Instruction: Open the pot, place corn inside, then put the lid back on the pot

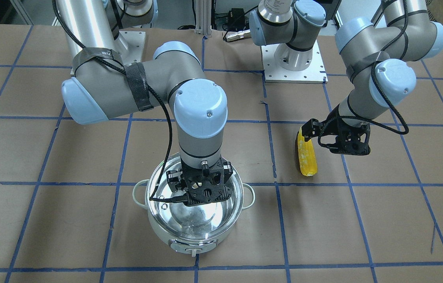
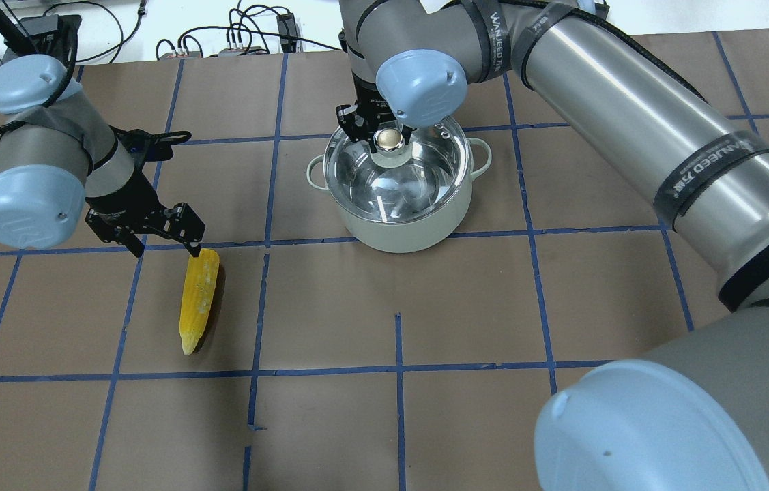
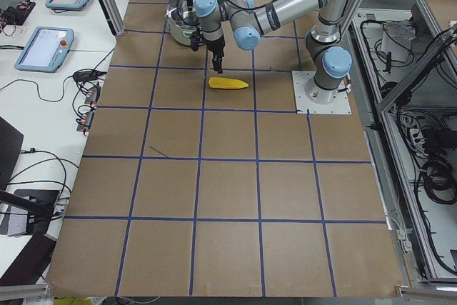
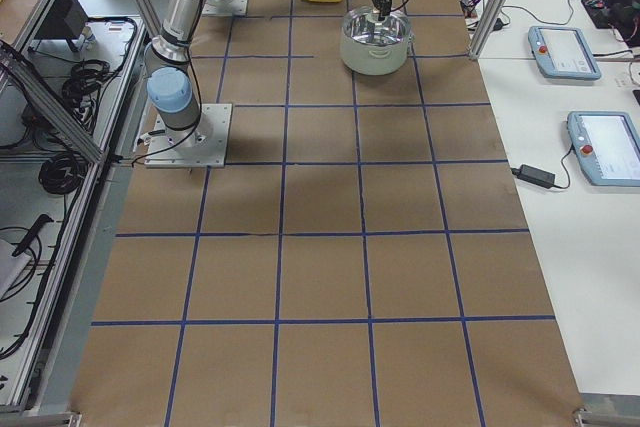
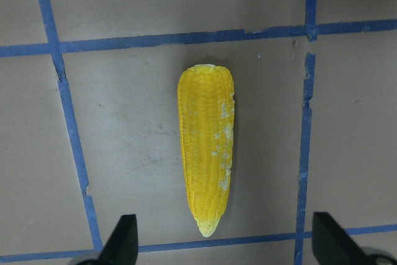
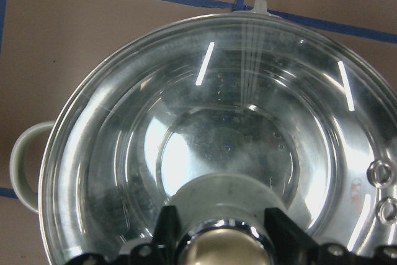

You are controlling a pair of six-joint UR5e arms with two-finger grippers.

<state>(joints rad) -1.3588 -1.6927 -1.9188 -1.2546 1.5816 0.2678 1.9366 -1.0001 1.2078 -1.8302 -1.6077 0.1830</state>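
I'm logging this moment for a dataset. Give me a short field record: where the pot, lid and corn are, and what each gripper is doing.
pot: upright on the table, under the lid
lid: over the pot's mouth; whether it is lifted, cannot tell
knob: between the right gripper's fingers
corn: lying flat on the table, apart from the pot, not gripped
left gripper: open, over the corn
right gripper: closing on the knob
stage: corn not yet in the pot
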